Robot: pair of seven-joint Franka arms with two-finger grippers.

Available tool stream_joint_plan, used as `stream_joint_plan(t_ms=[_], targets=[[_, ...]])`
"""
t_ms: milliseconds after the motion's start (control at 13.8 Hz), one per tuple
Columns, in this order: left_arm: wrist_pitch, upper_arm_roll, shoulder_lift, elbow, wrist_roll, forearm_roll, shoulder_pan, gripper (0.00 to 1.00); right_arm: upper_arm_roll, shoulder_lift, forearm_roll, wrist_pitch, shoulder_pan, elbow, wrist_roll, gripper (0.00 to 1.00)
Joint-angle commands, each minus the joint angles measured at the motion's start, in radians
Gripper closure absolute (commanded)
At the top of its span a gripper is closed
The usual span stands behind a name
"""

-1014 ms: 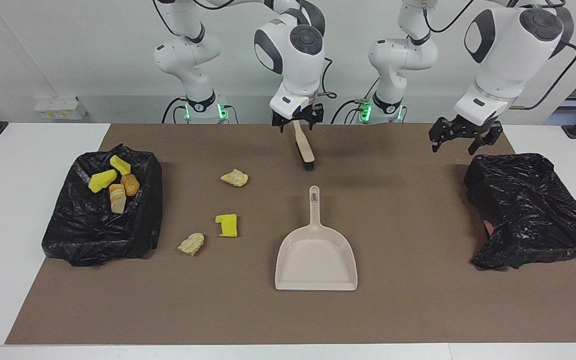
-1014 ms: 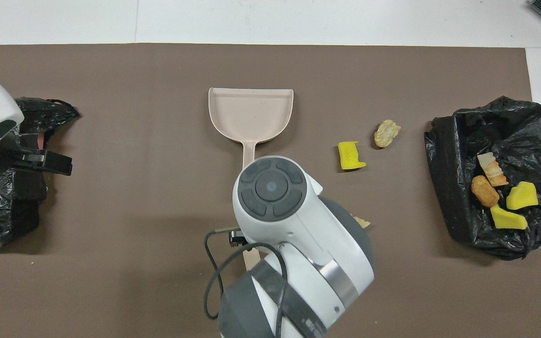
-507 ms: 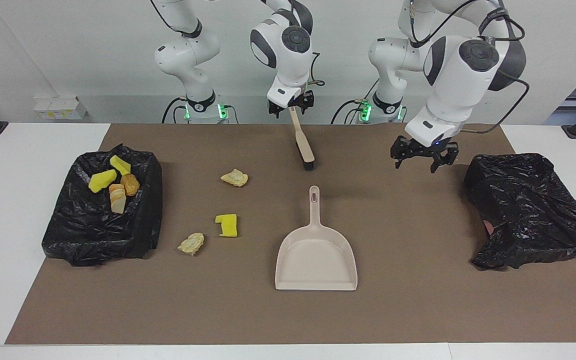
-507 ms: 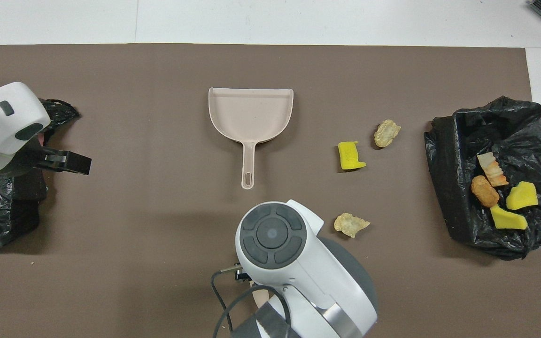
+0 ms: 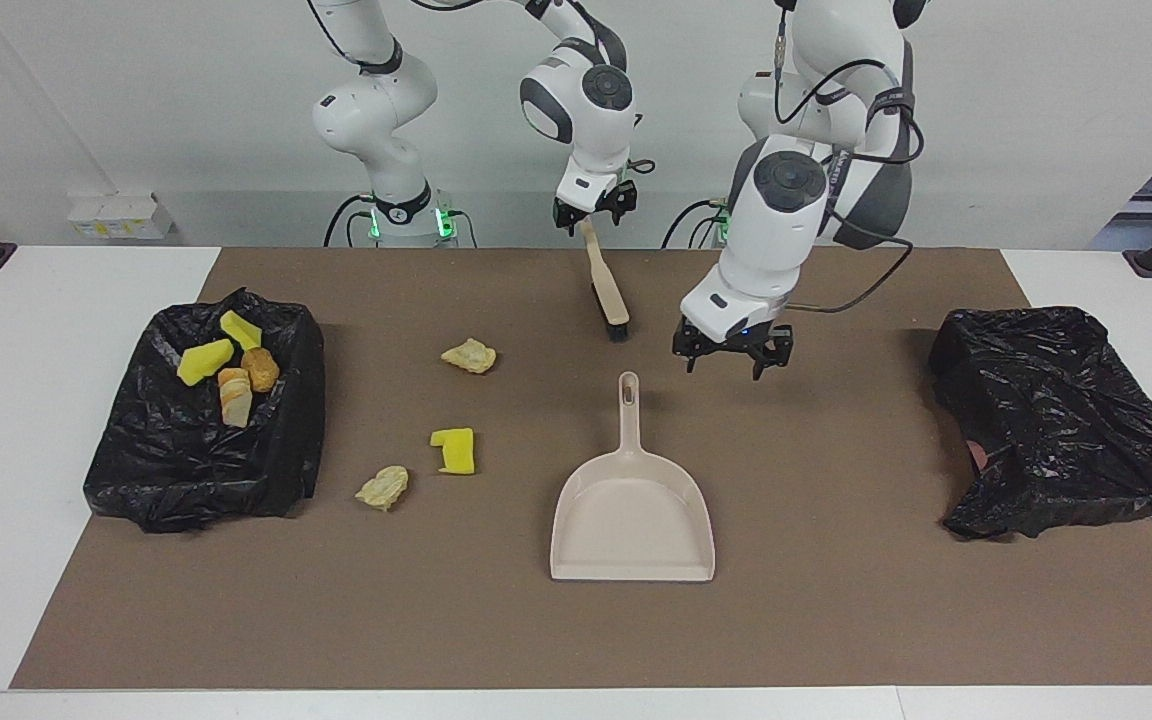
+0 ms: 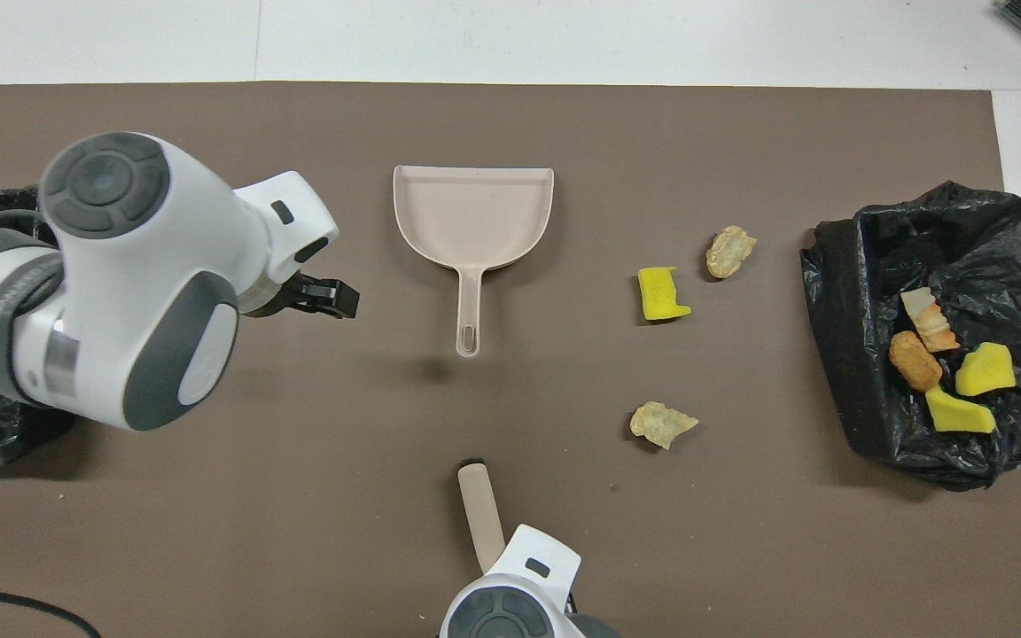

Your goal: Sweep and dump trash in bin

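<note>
Left pincer [image 5: 731,360] wide, moved beside dustpan [image 5: 633,510], right pincer [image 5: 593,214] open above brush [image 5: 607,290]

Free room and obstacles, taken from the dustpan [image 5: 632,515]. Its handle points toward the robots; the mat just beside the handle tip lies bare. The left claw [image 5: 731,352], fingers spread, hangs over the mat beside that handle, toward the left arm's end. The brush [image 5: 608,294], its handle under the open right claw [image 5: 592,214], slants down nearer the robots than the dustpan. Three trash scraps [image 5: 456,450] lie loose toward the right arm's end, short of the black bin [image 5: 198,470]. The counter farther from the robots than the dustpan is open mat.
</note>
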Motion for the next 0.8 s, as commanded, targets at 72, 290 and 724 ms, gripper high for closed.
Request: stream_joint_plan(t_ms=[72,290,724], targets=[[0.054,0.018,0.099,0.068,-0.092,-0.011,-0.069,0.00,-0.005,0.002,0.025,0.047,0.014,-0.049,0.014,0.08],[0.097,0.018,0.141,0.090,-0.144,-0.023,-0.098,0.00,-0.003,0.004,0.023,0.047,0.014,-0.049,0.013,0.29],[0.209,0.018,0.194,0.088,-0.184,-0.051,-0.117,0.00,-0.005,0.004,0.025,0.039,0.013,-0.049,0.028,0.69]])
